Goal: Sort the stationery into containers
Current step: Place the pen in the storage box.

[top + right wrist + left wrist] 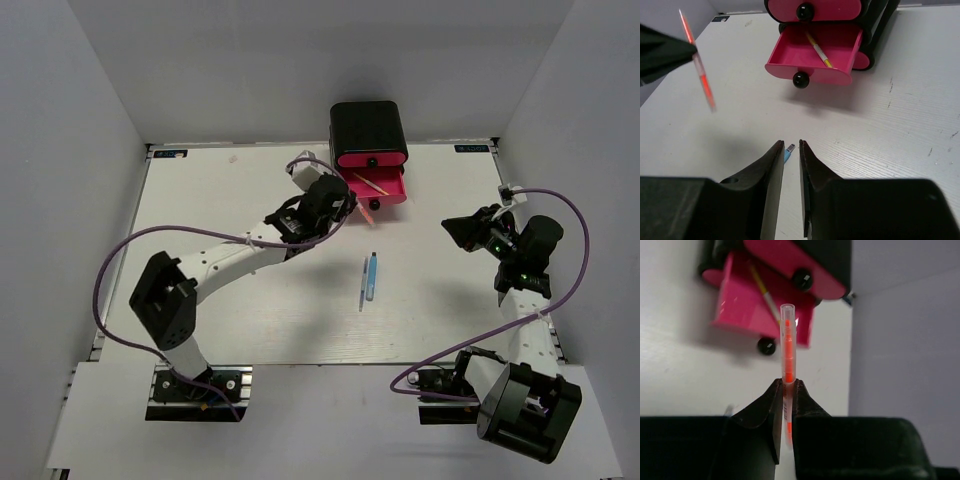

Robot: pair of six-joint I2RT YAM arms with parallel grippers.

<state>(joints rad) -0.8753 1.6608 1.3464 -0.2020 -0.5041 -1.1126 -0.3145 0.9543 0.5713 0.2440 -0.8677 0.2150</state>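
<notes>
The black cabinet (368, 125) stands at the back centre, its lowest hot-pink drawer (380, 187) pulled open with the thin yellow stick (372, 184) inside. My left gripper (345, 208) is shut on the thin pink-orange pen (787, 345) and holds it in the air just in front of the open drawer (740, 310). The light blue marker (371, 277) and the slim grey-blue pen (362, 295) lie side by side mid-table. My right gripper (791, 145) is empty, its jaws a narrow gap apart, above the table right of the marker (788, 153). The stubs are not in view.
The upper drawer is closed, with a black knob (803, 11). The open drawer's knob (766, 346) juts toward the arms. White walls close in the table on the left, back and right.
</notes>
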